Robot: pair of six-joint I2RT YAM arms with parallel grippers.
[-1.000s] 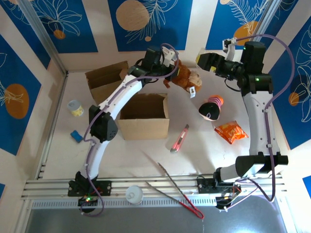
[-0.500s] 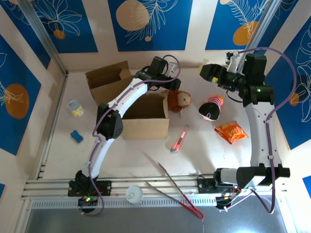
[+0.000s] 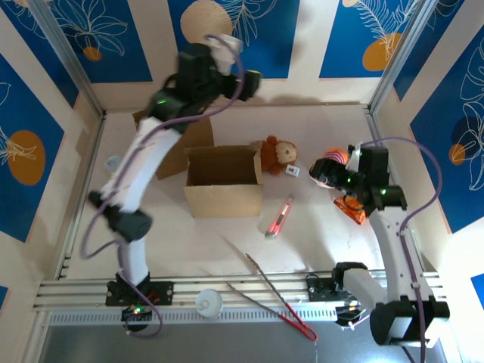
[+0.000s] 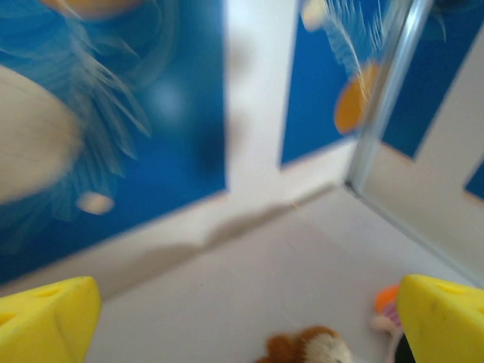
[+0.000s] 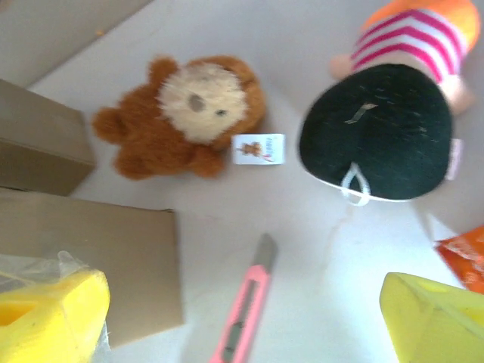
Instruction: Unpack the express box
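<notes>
The open brown express box [image 3: 224,181] stands mid-table, and its side [image 5: 83,249] shows in the right wrist view. A brown plush toy [image 3: 276,155] [image 5: 181,113] [image 4: 310,348] lies on the table just right of the box. My left gripper [image 3: 246,79] [image 4: 242,325] hangs high near the back wall, open, with nothing between its yellow fingers [image 4: 45,318]. My right gripper [image 3: 342,180] [image 5: 242,325] is open low over the table beside a black-haired doll [image 3: 327,168] [image 5: 386,128]. It hangs to the right of a pink utility knife [image 3: 280,217] [image 5: 246,314].
An orange snack bag [image 3: 349,208] [image 5: 465,257] lies partly under the right arm. A second open box [image 3: 162,128] stands at the back left, partly behind the left arm. Metal tongs [image 3: 272,291] and a white lid [image 3: 209,304] lie near the front rail.
The left gripper let go of the plush toy, which now lies on the table beside the box, then swung up and to the left. The right arm came down toward the doll.
</notes>
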